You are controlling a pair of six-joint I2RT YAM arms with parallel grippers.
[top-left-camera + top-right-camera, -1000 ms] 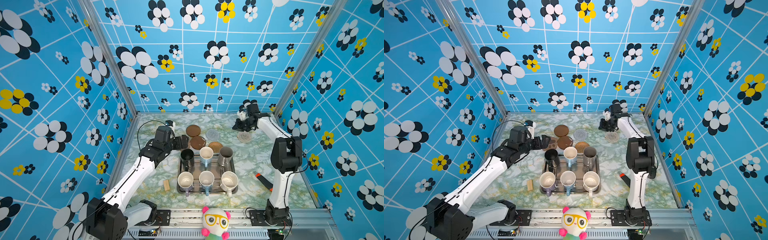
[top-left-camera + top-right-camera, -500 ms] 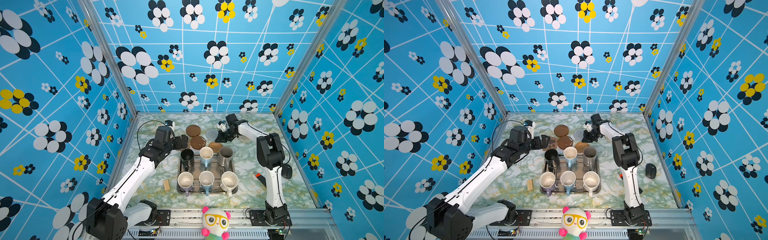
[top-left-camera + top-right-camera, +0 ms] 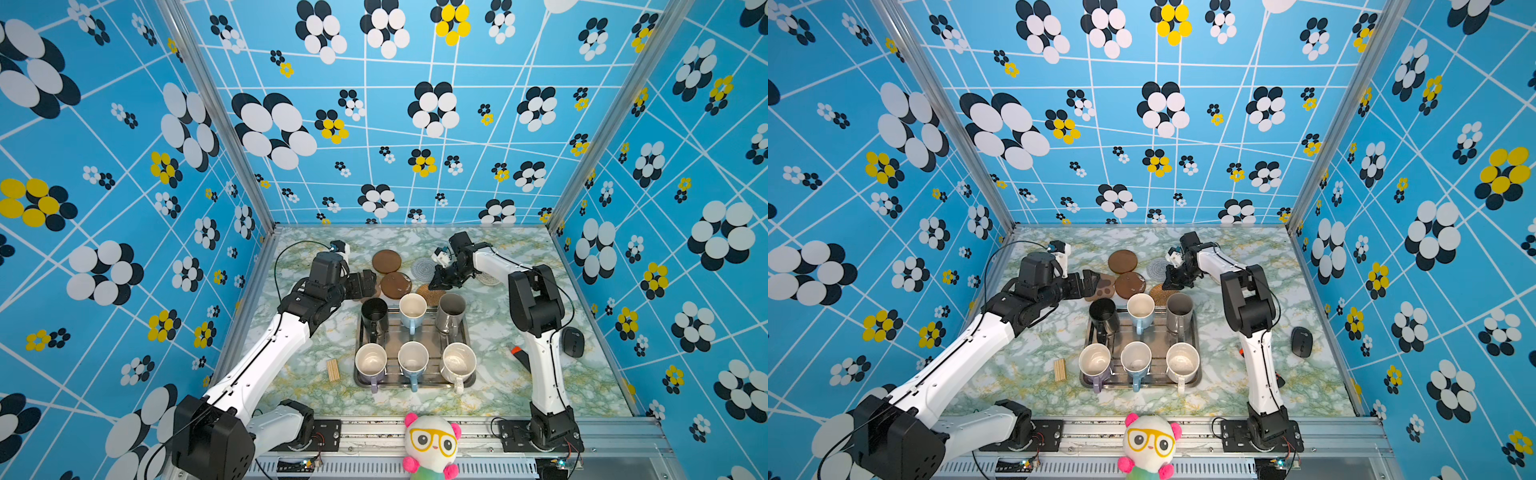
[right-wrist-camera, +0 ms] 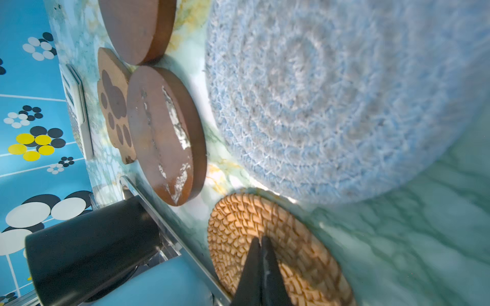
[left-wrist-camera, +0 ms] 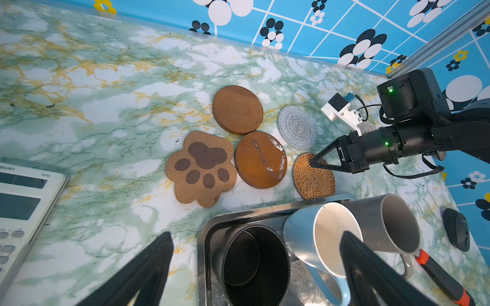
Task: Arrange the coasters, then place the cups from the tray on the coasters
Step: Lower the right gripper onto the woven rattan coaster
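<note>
Behind the steel tray point(image 3: 411, 385) lie the coasters: two brown discs point(image 3: 386, 261) point(image 3: 395, 285), a grey-blue woven round point(image 3: 423, 268), a tan rattan round point(image 3: 434, 294) and a paw-shaped one point(image 3: 1104, 286). A pale beige round point(image 3: 488, 279) is half hidden under the right arm. My right gripper point(image 4: 261, 239) is shut and empty, its tips over the rattan round point(image 4: 291, 238); whether they touch it I cannot tell. My left gripper point(image 5: 254, 238) hangs open above the black cup point(image 5: 254, 265), beside the paw coaster point(image 5: 201, 168). Several cups point(image 3: 412, 359) stand in the tray.
A white calculator point(image 5: 23, 201) lies by the left wall. A black mouse point(image 3: 572, 341) and an orange-handled tool point(image 3: 519, 353) lie right of the tray. A small wooden block point(image 3: 332, 370) sits left of it. A plush toy point(image 3: 431, 444) stands at the front rail.
My right arm has swung left from the pale beige round at the back right to the rattan round, gripper shut throughout. The left arm has barely moved.
</note>
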